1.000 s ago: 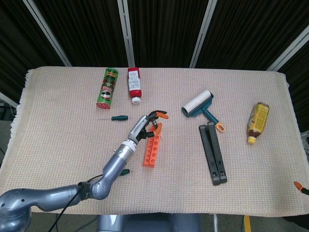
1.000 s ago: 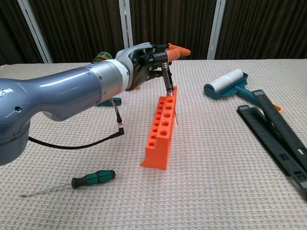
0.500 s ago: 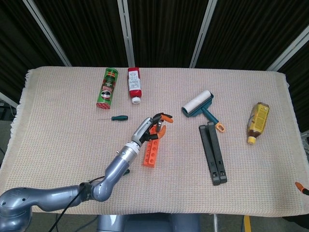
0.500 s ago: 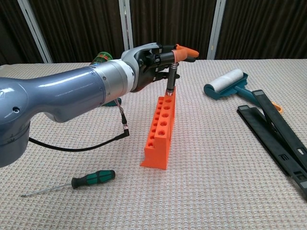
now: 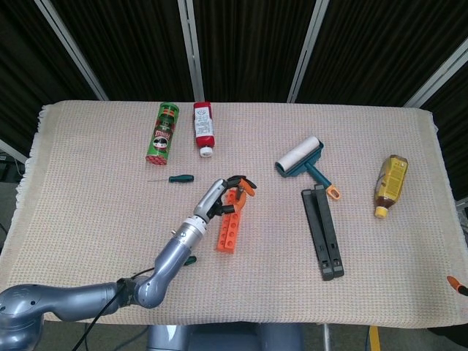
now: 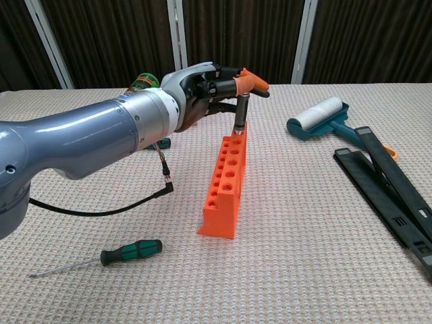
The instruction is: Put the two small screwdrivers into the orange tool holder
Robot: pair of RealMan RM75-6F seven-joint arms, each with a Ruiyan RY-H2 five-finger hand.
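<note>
Your left hand [image 6: 202, 91] holds a dark cylindrical tool [image 6: 244, 84] by its top, fingers wrapped around it. The tool's dark shaft points down and its tip meets the far end of the orange tool holder [image 6: 227, 182], at or in one of the holes there; from the chest view you cannot tell whether it is seated. In the head view the same hand [image 5: 221, 194] sits over the holder's far end [image 5: 229, 229], near the middle of the tabletop.

The holder stands upright on the woven mat, its long axis running from near edge to far edge, with two stepped rows of round holes.

One small green-handled screwdriver [image 6: 130, 252] lies flat on the mat near the front edge, left of the holder and well apart from it, thin shaft pointing left. The second small green screwdriver [image 5: 179, 178] lies further back, left of your hand, shaft also pointing left.

Your right hand is out of the chest view; only an orange fingertip of it shows at the lower right edge of the head view.

Along the far edge, left of centre: a green can [image 5: 164, 133] on its side and a red and white bottle [image 5: 204, 129] beside it. Right of centre: a lint roller [image 5: 301, 158] with a teal frame, and just in front of it a long black tool [image 5: 323, 231]. A yellow-brown bottle [image 5: 390, 184] lies near the right edge.
</note>
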